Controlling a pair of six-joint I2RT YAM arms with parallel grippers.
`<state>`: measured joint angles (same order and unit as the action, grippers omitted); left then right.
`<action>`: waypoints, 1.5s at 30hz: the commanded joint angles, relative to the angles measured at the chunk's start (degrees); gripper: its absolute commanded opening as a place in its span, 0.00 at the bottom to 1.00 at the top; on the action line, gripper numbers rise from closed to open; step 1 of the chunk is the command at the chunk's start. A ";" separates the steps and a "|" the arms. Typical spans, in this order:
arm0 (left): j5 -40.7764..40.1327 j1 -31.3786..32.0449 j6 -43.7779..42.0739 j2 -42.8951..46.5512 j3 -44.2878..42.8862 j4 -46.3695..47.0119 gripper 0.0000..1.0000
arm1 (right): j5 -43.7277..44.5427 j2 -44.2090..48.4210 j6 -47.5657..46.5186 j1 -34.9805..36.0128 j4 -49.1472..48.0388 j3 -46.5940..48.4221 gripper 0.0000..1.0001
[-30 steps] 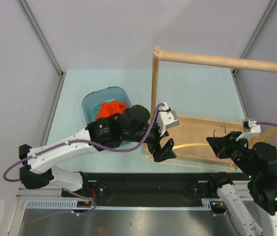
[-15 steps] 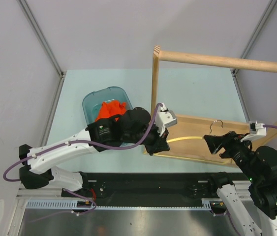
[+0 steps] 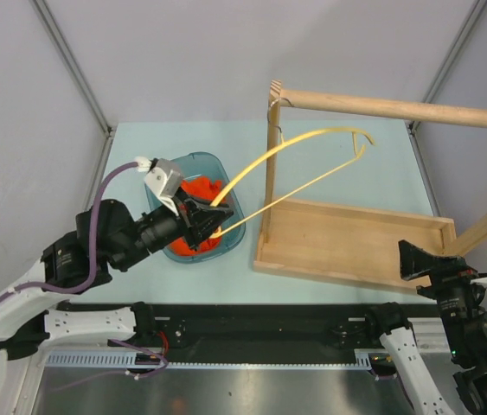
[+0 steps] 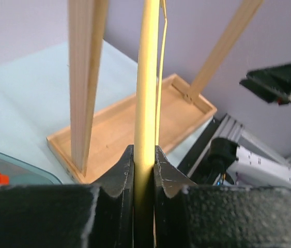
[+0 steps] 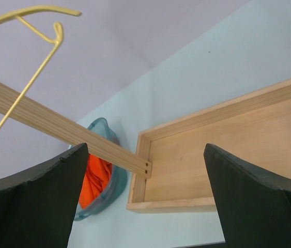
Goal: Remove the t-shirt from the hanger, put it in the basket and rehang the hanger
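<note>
The orange-red t-shirt [image 3: 196,187] lies bunched in the teal tub [image 3: 226,166], off the hanger. The pale yellow hanger [image 3: 330,130] is bare and slants up from the tub towards the rack's rail. My left gripper [image 3: 203,221] is shut on its lower end, above the tub. In the left wrist view the hanger's arm [image 4: 146,93] runs straight up between the closed jaws of the left gripper [image 4: 144,157]. My right gripper [image 3: 416,260] stands open and empty at the near right, by the tray's front corner. From the right gripper [image 5: 145,196] the hanger [image 5: 29,12] shows high up.
The wooden rack has a flat tray base [image 3: 355,264], an upright post [image 3: 271,173] and a round top rail [image 3: 381,107]. Its upright post shows at the left of the right wrist view. Grey walls close in the light blue table [image 3: 338,164].
My left gripper closed on the hanger and swung it up and left, off the tray to above the tub. My right gripper opened, let go of the hanger and drew back to the near right.
</note>
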<state>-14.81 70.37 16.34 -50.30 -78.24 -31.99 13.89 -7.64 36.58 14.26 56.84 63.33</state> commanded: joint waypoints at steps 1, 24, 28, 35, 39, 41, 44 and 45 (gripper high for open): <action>-5.05 0.03 2.21 -0.67 -1.83 6.67 0.00 | 2.99 0.61 2.09 0.86 -0.68 0.83 0.98; -19.91 0.03 3.70 -6.30 0.63 9.13 0.05 | 2.11 0.78 2.80 1.56 -1.29 -1.28 0.98; -19.38 0.12 3.70 -6.21 1.86 9.13 0.13 | 1.23 0.52 2.97 1.56 -1.73 -1.98 0.98; -18.68 0.12 3.18 -3.67 4.93 11.41 0.32 | -0.61 0.08 3.68 1.56 -3.40 -4.09 0.98; -16.49 0.03 2.03 -1.21 6.08 12.04 0.76 | -3.86 -1.41 4.12 1.56 -4.63 -5.85 0.98; -13.69 0.12 1.16 0.11 6.34 11.78 0.91 | -5.01 -2.46 4.29 1.56 -5.50 -7.16 0.98; -10.43 0.12 0.45 2.04 6.69 10.55 1.00 | -8.78 -3.87 4.82 1.38 -7.35 -9.71 0.98; -7.72 0.03 0.10 2.66 6.78 10.11 1.00 | -9.66 -4.22 4.99 1.38 -7.97 -10.41 0.98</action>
<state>-28.47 70.70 17.91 -50.68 -71.88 -21.93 9.30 -9.23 40.58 15.55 53.34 55.24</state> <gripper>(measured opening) 0.984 0.980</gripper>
